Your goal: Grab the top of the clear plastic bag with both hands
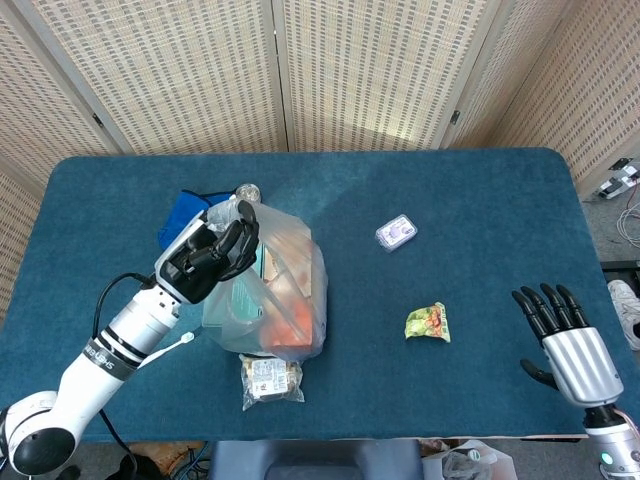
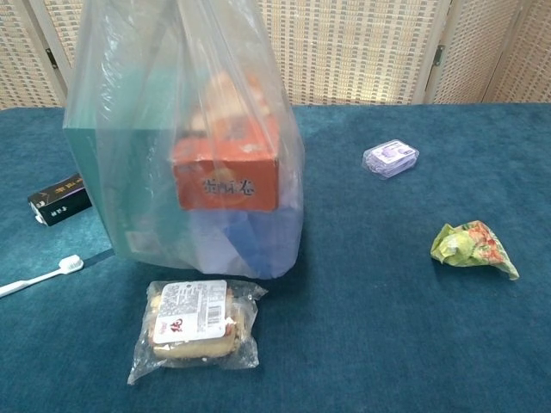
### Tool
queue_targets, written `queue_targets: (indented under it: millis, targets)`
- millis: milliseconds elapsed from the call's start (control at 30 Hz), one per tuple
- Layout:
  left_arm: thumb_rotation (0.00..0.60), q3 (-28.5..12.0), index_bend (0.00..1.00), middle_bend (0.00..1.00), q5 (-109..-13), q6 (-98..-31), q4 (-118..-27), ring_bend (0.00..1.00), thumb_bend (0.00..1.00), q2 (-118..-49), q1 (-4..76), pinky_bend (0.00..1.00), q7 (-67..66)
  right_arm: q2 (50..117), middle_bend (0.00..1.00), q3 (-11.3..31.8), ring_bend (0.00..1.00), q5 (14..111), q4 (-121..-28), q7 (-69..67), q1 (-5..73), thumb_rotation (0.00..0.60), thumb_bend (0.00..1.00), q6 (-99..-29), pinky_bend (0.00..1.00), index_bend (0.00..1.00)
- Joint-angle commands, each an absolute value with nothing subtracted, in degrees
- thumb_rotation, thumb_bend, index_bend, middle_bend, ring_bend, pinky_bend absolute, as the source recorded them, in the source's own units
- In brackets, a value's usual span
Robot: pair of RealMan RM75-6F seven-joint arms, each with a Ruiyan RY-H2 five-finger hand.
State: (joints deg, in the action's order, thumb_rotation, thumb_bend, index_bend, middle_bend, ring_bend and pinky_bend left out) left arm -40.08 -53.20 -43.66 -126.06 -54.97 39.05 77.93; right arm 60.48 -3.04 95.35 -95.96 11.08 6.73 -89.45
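Note:
The clear plastic bag [image 1: 275,300] stands upright left of the table's middle, with an orange box [image 2: 225,176] and a teal box [image 2: 112,185] inside it. My left hand [image 1: 208,252] grips the bunched top of the bag from the left and holds it up. In the chest view the bag [image 2: 185,138] fills the upper left and the left hand is out of frame above it. My right hand [image 1: 565,345] hovers open at the table's front right corner, fingers spread, far from the bag.
A wrapped pastry [image 2: 194,323] lies just in front of the bag. A toothbrush [image 2: 39,275] and a black box [image 2: 60,198] lie to the left, a blue cloth [image 1: 180,218] behind. A small purple case [image 1: 396,233] and a green snack packet [image 1: 428,322] lie to the right.

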Motion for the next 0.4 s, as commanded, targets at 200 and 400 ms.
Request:
queue_targets:
  millis: [200, 400]
  targets:
    - [0.600, -43.78, 0.51, 0.71, -51.23, -45.32, -127.19, 0.75, 0.59, -53.97, 38.32, 1.00, 76.92, 62.68, 0.11, -2.88, 0.00, 95.80, -93.29, 9.30, 5.00, 0.600, 0.10, -90.68, 0.08, 0.00]
    - [0.600, -45.80, 0.52, 0.71, -50.50, -45.88, -127.12, 0.75, 0.59, -53.80, 37.68, 1.00, 77.06, 63.24, 0.11, -2.58, 0.00, 95.64, -92.45, 8.29, 4.12, 0.600, 0.10, -91.25, 0.08, 0.00]
